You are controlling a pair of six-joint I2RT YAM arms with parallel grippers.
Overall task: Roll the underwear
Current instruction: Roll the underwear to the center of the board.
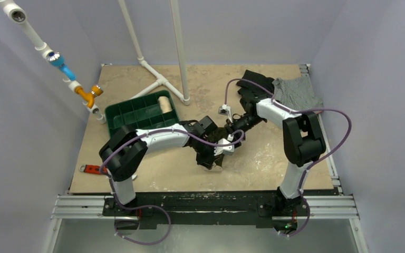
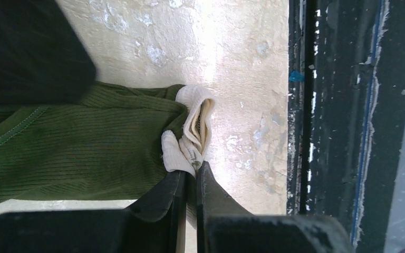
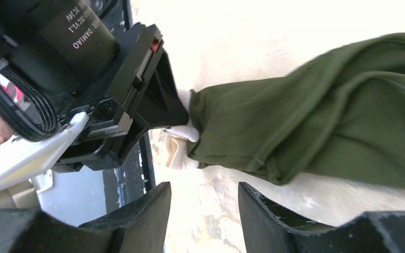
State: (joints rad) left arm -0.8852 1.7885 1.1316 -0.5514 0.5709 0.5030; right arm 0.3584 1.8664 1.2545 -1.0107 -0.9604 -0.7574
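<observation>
The underwear [image 2: 84, 142] lies on the desk [image 1: 179, 168], near the middle and a bit toward the near edge, right where the two arms meet. It is dark green and ribbed. It lies mostly flat, with some folds in it. Its cream waistband [image 2: 196, 118] is bunched up at one end.

The left claw [image 2: 191, 176] is closed tight on that cream waistband. Its two black fingers [image 2: 163, 195] are pressed together with the cloth pinched between the tips. The green part spreads away from the claw across the desk.

The right claw [image 3: 203, 211] is open. Its two fingers stand apart and there is nothing between them, only bare desk. It hangs just beside the bunched end of the underwear and is not touching it. In its own camera you can see the left claw pinching the cream end close by.

A green tray [image 1: 117, 124] sits at the back left of the desk, with a cream roll [image 1: 163, 104] in one of its boxes. A black cloth [image 1: 253, 84] and a grey striped cloth [image 1: 298, 92] lie at the back right, touching each other. A red tool [image 1: 92, 169] lies by the left edge.
</observation>
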